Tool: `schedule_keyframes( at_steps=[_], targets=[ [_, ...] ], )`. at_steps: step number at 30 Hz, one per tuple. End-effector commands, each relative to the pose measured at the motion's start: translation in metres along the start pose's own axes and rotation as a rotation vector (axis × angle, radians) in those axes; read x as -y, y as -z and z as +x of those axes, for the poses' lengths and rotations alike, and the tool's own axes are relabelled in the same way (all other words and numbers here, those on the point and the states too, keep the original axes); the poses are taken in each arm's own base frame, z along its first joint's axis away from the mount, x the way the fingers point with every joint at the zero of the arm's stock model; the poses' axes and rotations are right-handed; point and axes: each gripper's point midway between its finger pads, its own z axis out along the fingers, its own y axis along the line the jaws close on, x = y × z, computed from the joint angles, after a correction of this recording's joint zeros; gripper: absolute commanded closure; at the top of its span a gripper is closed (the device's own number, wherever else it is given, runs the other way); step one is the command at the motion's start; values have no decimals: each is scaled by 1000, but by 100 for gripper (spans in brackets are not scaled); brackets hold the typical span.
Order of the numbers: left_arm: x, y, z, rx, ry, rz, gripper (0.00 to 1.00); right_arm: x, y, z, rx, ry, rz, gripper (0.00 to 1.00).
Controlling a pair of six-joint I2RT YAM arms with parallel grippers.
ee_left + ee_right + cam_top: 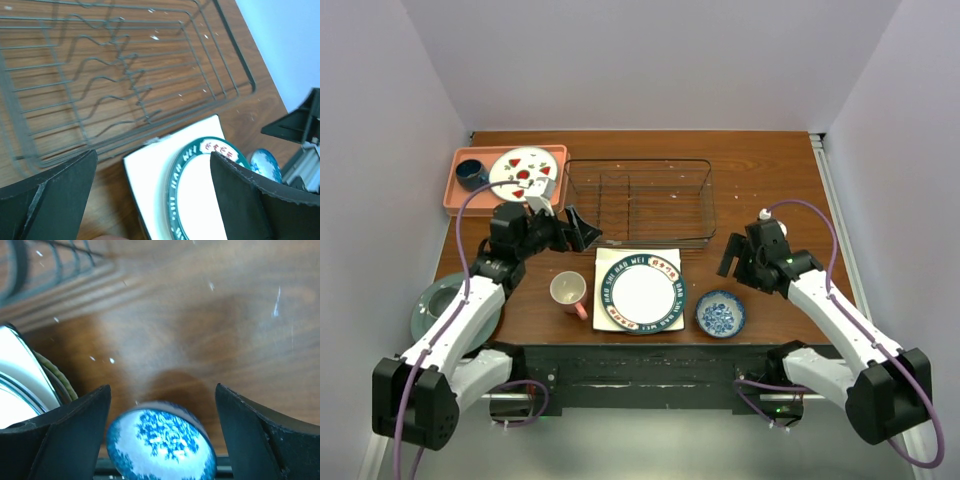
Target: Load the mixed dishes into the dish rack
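Spread black fingers of the right gripper (162, 389) frame the small blue-and-white bowl (161, 445) from close above. The jaws are wide apart and hold nothing. That bowl sits by the bench's near edge, toward the right. It looks glazed, light and breakable, with slick curved sides. A pinch over the rim, 1 finger inside and 1 outside, seems safer than squeezing the outside.

The left gripper (585, 230) is likewise released and empty, hovering between the dish rack (640, 161) and the stacked plates. The rack, with nothing in it, stands mid-bench toward the far edge. Just nearer, the round lettered-rim plate (642, 290) lies on the white square plate (606, 262). Both lie flat, offer little edge to get under, and are probably heavy and slippery. The pink mug (568, 291) stands upright to their left, handle toward the near edge. The pale green plate (432, 305) rests at the left edge.

The left arm covers part of the green plate, and the round plate hides most of the square one. The blurred right wrist view cuts off the bowl's near side. A salmon tray (455, 197) in the far-left corner carries 2 other pieces.
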Motion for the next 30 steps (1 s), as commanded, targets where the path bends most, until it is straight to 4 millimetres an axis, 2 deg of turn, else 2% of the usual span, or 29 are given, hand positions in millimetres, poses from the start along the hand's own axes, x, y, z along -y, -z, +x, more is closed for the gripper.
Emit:
schedule_keyframes(
  at_steps=[1, 4, 9, 14, 15, 21, 25, 28, 29, 30],
  targets=[
    [35, -6, -2, -12, -55, 124, 0, 13, 10, 30, -126, -25, 42, 12],
    [40, -11, 4, -25, -66, 126, 0, 18, 16, 43, -173, -33, 49, 14],
    [44, -16, 8, -38, -55, 139, 0, 22, 26, 51, -180, -46, 39, 17],
    [46, -17, 7, -31, -56, 148, 0, 24, 22, 70, -258, -50, 30, 21],
    [46, -17, 7, -30, -55, 150, 0, 19, 20, 70, -265, -57, 8, 23],
    [48, -17, 6, -30, -64, 156, 0, 23, 6, 77, -293, -62, 45, 30],
    [49, -19, 5, -36, -75, 167, 0, 26, 0, 80, -293, -69, 53, 41],
    [52, -21, 5, -46, -76, 184, 0, 28, -4, 81, -292, -65, 61, 58],
    [54, -21, 5, -47, -78, 194, 0, 29, -4, 81, -293, -63, 64, 69],
    [55, -21, 3, -46, -74, 196, 0, 29, -4, 81, -292, -61, 65, 76]
  ],
)
